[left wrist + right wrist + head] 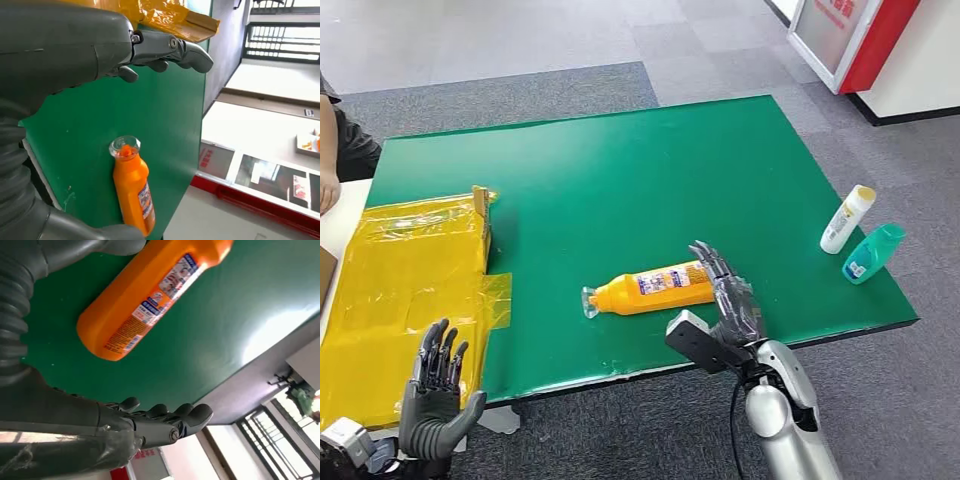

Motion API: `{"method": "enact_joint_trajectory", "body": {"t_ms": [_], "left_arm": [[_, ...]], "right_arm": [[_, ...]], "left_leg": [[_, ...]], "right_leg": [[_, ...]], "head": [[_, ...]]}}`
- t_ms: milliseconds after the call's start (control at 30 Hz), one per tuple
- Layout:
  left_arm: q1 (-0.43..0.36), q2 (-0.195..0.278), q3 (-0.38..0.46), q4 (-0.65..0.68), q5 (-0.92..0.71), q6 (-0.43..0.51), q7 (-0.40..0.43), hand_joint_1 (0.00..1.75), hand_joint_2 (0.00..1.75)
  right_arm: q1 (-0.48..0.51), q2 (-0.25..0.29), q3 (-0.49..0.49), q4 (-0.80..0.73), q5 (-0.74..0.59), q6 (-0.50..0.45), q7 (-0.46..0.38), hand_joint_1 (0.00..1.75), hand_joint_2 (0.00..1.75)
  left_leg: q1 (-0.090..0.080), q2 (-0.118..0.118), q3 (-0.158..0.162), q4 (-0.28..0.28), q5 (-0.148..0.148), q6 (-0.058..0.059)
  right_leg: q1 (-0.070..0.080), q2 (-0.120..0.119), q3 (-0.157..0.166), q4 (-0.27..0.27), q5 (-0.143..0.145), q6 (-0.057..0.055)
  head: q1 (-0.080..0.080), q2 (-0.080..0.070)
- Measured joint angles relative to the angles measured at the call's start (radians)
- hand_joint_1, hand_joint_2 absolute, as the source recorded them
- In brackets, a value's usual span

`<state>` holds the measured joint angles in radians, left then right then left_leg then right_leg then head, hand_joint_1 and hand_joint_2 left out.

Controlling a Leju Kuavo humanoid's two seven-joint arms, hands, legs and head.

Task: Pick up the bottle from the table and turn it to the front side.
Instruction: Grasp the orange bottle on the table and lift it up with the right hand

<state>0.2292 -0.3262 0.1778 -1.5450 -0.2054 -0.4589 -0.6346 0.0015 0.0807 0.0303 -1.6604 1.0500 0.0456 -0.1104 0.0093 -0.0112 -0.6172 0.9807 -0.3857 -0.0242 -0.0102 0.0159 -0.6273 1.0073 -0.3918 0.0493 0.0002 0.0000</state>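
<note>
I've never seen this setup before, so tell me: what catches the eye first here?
The orange bottle lying on its side on the green table, with the right hand open at its base. Next, the crinkled yellow wrapped package at the table's left end, and two small bottles standing at its right edge.

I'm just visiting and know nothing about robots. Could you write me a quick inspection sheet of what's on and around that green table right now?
Surface: green table, flat; a few small marks near the front edge.
Job's things: orange bottle lying on its side, clear cap pointing toward the yellow sheet, printed label facing up.
Clutter: yellow plastic sheet over the table's left end; white bottle and teal bottle standing at the right edge.
Hands: right hand open at the orange bottle's base, not gripping; left hand open, holding nothing.
Cables: black cable beside the right forearm.
Surroundings: grey carpet, red-and-white stand, a person's arm at far left.
</note>
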Motion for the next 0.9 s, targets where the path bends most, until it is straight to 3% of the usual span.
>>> {"method": "enact_joint_trajectory", "body": {"t_ms": [367,633,767,900], "left_arm": [[-0.068,0.026,-0.05,0.072,0.048,0.028,-0.021,0.0,1.75],[-0.103,0.048,-0.083,0.129,0.06,0.035,-0.033,0.0,1.75],[-0.113,0.057,-0.095,0.147,0.066,0.041,-0.038,0.0,1.75],[-0.117,0.065,-0.101,0.16,0.072,0.044,-0.04,0.0,1.75]], "right_arm": [[-0.314,-0.173,0.064,0.416,0.165,0.117,0.072,0.0,1.75],[-0.482,-0.205,0.154,0.727,0.203,0.153,0.074,0.0,1.75],[-0.548,-0.205,0.19,0.839,0.211,0.16,0.072,1.75,1.75],[-0.591,-0.206,0.219,0.91,0.198,0.153,0.051,1.75,1.75]], "left_leg": [[-0.002,0.0,0.0,0.0,0.004,0.003],[-0.001,0.0,-0.001,0.0,0.005,0.001],[-0.001,0.0,0.0,0.0,0.005,0.001],[-0.001,0.0,0.0,0.0,0.005,0.001]], "right_leg": [[-0.002,0.0,0.001,0.0,0.004,0.003],[-0.002,0.0,0.0,0.0,0.004,0.003],[-0.002,0.0,0.0,0.0,0.004,0.003],[-0.002,0.0,0.0,0.0,0.004,0.003]], "head": [[0.0,0.0],[0.0,0.0],[0.0,0.0],[0.0,0.0]]}}
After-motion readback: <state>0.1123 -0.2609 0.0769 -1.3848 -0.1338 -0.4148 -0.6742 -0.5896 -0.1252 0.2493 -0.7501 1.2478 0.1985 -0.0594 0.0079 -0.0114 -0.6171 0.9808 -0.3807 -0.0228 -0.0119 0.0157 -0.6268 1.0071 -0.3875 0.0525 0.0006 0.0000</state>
